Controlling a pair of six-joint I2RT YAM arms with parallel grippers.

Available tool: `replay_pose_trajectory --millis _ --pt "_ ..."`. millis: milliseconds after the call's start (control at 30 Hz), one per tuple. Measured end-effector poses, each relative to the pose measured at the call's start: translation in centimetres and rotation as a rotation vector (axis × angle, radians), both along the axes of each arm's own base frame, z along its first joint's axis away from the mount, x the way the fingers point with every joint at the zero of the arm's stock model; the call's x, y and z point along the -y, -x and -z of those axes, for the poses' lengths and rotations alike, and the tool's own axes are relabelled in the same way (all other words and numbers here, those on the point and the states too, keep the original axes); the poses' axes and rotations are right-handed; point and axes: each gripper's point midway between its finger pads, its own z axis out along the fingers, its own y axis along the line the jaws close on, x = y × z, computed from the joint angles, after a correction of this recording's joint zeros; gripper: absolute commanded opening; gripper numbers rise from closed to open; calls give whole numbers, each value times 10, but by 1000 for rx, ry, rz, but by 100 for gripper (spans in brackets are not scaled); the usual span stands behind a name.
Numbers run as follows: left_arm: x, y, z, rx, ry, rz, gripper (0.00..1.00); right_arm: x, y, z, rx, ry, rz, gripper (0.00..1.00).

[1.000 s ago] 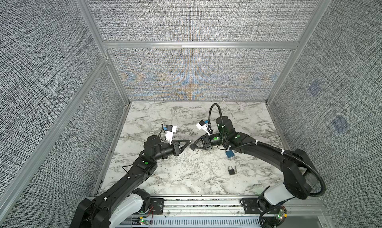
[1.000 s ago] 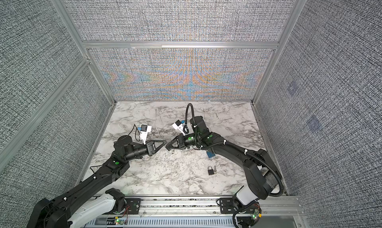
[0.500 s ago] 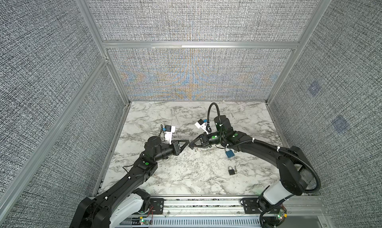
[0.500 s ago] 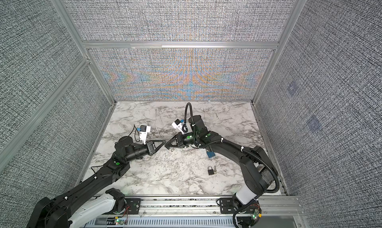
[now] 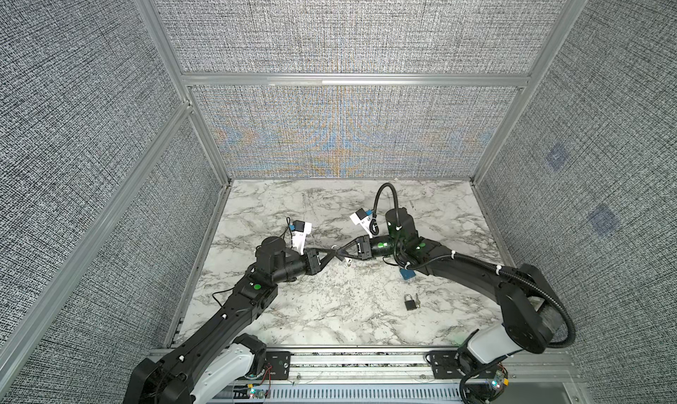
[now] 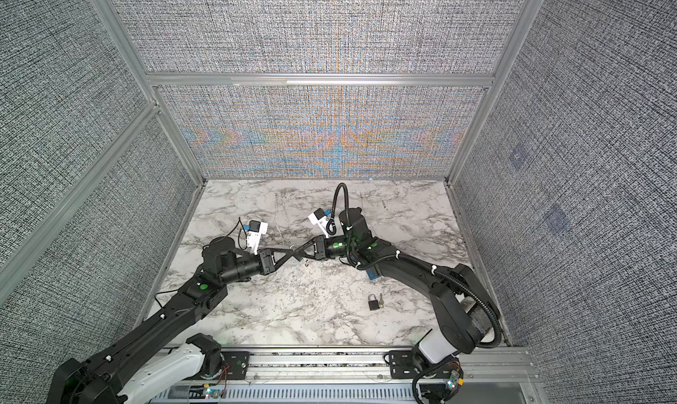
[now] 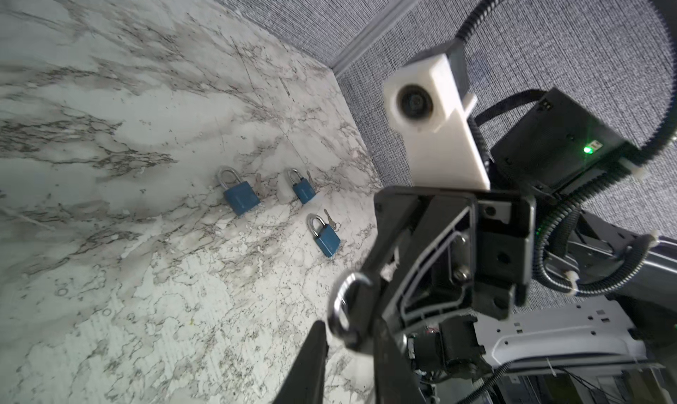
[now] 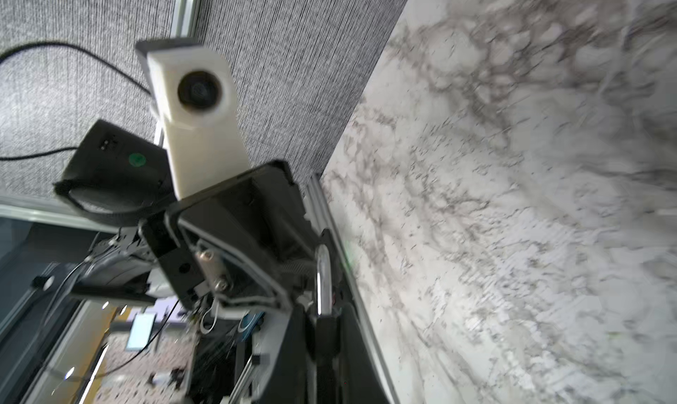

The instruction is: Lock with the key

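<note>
Padlock [image 7: 344,310] was held clamped between the right gripper [image 5: 340,258] fingers, shackle protruding past the tips. Left gripper [image 5: 332,253] fingers were noted slightly parted, tips just beside the shackle.

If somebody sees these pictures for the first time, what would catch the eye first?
The two claws meet tip to tip above the middle of the marble table: the left claw faces the right claw, which pinches the body of a padlock. In the left wrist view, three blue padlocks lie apart on the marble, with small keys beside them.
</note>
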Motion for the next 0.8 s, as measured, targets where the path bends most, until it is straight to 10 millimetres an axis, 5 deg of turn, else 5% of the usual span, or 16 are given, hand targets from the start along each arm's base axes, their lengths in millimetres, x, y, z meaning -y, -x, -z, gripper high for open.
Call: replay_pose_trajectory --millis 467,800 --pt "-4 -12 -10 0 52 31 30 -3 8 -7 30 -11 1 0" --pt "-1 -15 -12 -1 64 53 18 -9 14 -9 32 -14 -19 0"
